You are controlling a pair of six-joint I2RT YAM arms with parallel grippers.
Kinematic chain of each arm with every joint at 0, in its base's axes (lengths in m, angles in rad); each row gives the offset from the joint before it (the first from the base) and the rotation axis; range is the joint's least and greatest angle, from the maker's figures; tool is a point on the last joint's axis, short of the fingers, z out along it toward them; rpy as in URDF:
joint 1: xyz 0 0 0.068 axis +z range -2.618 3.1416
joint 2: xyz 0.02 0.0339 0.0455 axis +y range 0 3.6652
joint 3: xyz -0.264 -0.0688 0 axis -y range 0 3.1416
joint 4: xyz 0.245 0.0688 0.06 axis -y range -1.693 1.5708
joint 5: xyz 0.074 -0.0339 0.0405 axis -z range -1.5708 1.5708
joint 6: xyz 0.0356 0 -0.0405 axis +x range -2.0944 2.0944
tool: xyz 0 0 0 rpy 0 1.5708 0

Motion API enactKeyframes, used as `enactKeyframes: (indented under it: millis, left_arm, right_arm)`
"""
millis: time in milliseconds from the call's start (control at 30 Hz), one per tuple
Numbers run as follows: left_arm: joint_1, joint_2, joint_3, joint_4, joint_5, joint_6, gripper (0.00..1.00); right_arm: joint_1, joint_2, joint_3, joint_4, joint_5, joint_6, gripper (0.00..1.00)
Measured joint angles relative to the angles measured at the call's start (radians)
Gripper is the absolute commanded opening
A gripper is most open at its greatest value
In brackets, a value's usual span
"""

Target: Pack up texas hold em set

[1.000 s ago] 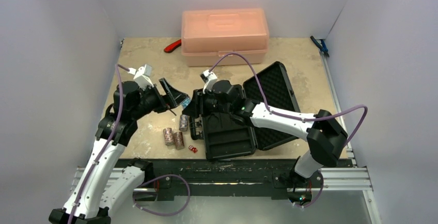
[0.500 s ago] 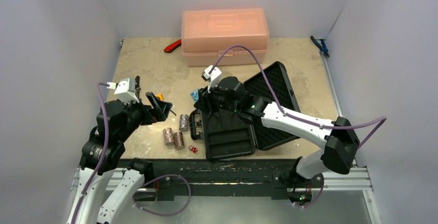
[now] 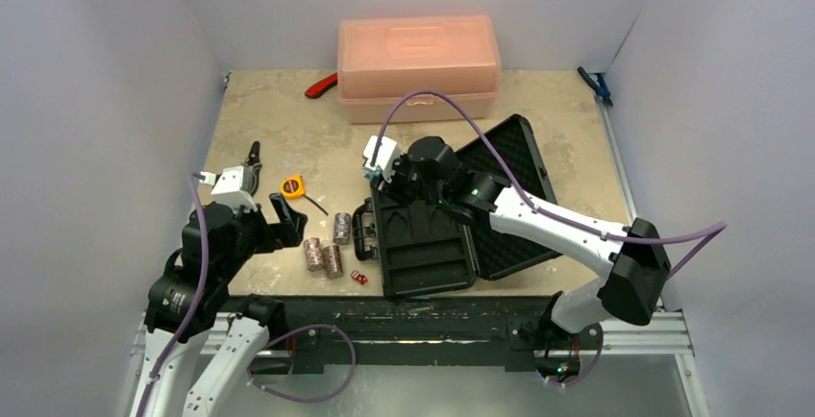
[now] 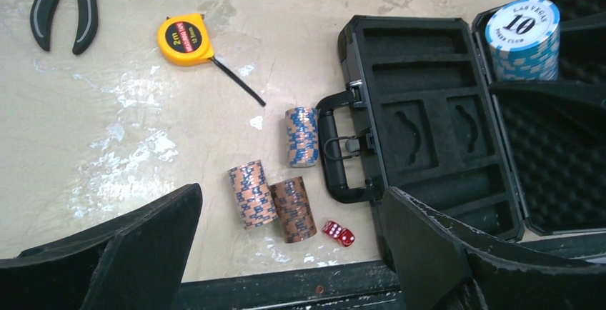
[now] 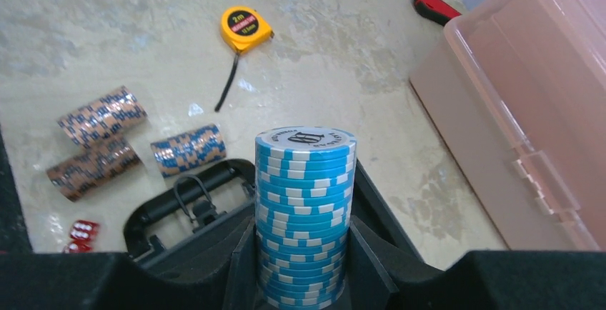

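My right gripper (image 5: pixel 304 256) is shut on an upright stack of light-blue poker chips (image 5: pixel 304 203), held above the far left corner of the open black briefcase (image 3: pixel 437 234). In the left wrist view the same blue stack (image 4: pixel 527 38) hangs over the foam-lined case (image 4: pixel 429 131). My left gripper (image 3: pixel 279 223) is open and holds nothing, to the left of the chips on the table. Two reddish-brown stacks (image 4: pixel 251 193) (image 4: pixel 294 208) and a grey-blue stack (image 4: pixel 301 136) lie on their sides beside the case handle (image 4: pixel 336 160). Two red dice (image 4: pixel 338 233) sit near the table's front edge.
A yellow tape measure (image 3: pixel 292 186) and black pliers (image 3: pixel 252 156) lie to the far left of the chips. The translucent pink box (image 3: pixel 418 66) stands at the back with a red-handled tool (image 3: pixel 322 85) beside it. A blue tool (image 3: pixel 596 85) lies at the back right.
My left gripper has opened a little wider and drawn back to the left and nearer. The right gripper keeps the blue stack and has moved slightly away over the case.
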Motion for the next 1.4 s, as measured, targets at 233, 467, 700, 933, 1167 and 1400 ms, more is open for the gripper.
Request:
enactKeyframes:
  millis: [233,467,700,933,1167,1400]
  left_arm:
    - [0.0,-0.047,-0.002,-0.034,-0.016,0.025,0.97]
    - [0.0,-0.063,-0.007,-0.032,-0.012,0.043,0.97]
    - [0.0,-0.048,-0.011,-0.026,0.008,0.052,0.97]
    - [0.0,-0.066,-0.017,-0.025,0.01,0.053,0.98]
    - [0.0,-0.068,-0.018,-0.019,0.01,0.055,0.97]
    - [0.0,-0.065,-0.018,-0.019,0.01,0.055,0.97]
  right_arm:
    - [-0.05,0.073,0.082,-0.119,-0.016,-0.205,0.0]
    - [-0.131,0.196,0.142,-0.222,-0.021,-0.365,0.0]
    - [-0.198,0.335,0.212,-0.254,-0.022,-0.491,0.0]
    - [-0.216,0.452,0.326,-0.285,-0.019,-0.578,0.0]
    - [-0.225,0.517,0.388,-0.308,-0.019,-0.628,0.0]
    - [-0.249,0.537,0.406,-0.305,-0.019,-0.66,0.0]
